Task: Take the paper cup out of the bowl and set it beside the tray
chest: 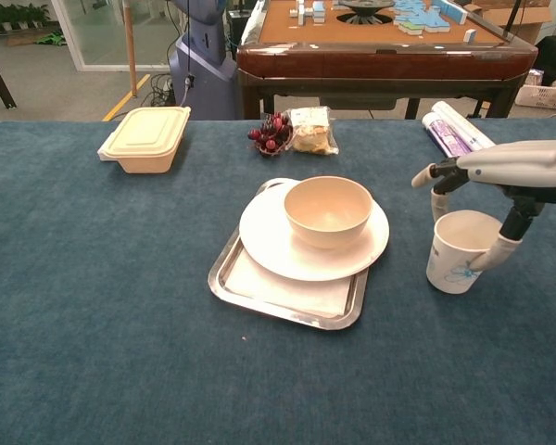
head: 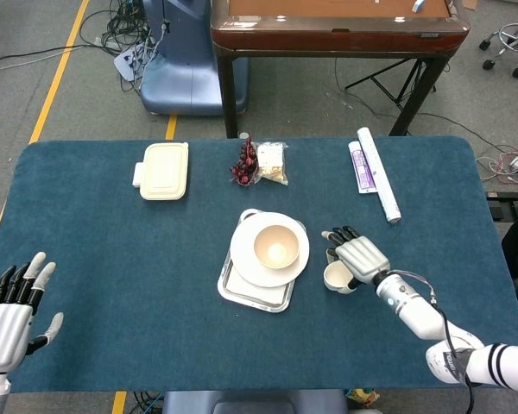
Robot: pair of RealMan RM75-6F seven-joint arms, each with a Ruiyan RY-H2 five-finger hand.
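Note:
The white paper cup stands upright on the blue cloth just right of the steel tray. My right hand holds it from above, thumb against its right side and fingers over the rim. The cream bowl sits empty on a white plate on the tray. My left hand hovers open over the table's near left corner, far from everything; the chest view does not show it.
A lidded beige box is at the back left. Grapes and a snack bag lie behind the tray. Rolled tubes lie at the back right. A brown table stands beyond the far edge.

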